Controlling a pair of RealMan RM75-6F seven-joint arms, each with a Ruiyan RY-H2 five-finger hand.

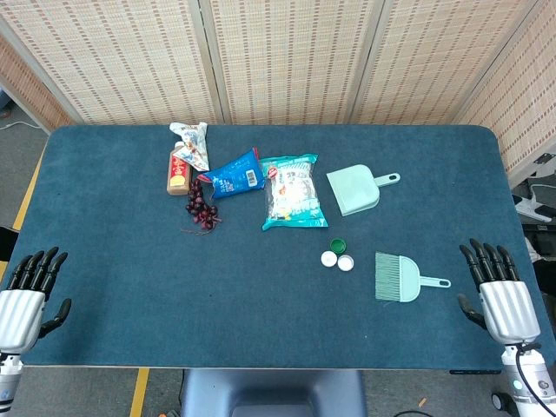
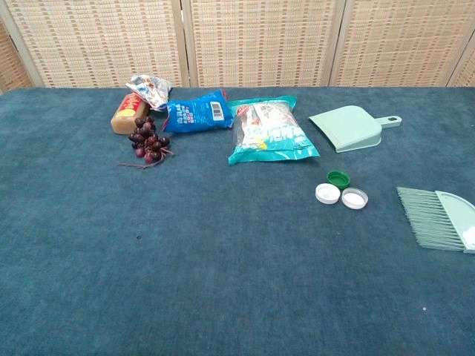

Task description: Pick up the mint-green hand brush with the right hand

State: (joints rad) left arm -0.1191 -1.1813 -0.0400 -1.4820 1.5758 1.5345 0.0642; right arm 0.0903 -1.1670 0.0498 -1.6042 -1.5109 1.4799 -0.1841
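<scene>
brush [image 1: 398, 278] flat near desk's right edge, bristles leftward | right hand [image 1: 501, 295] released, just beside it | likely light, stiff plastic (soft bristles) | grip the thin handle

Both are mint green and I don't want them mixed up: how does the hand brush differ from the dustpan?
The hand brush has bristles fanned toward the left; the dustpan is a smooth scoop with none. The hand brush lies nearer the right hand, the dustpan farther back beside the teal snack bag. Both are mint green, with handles pointing right.
</scene>
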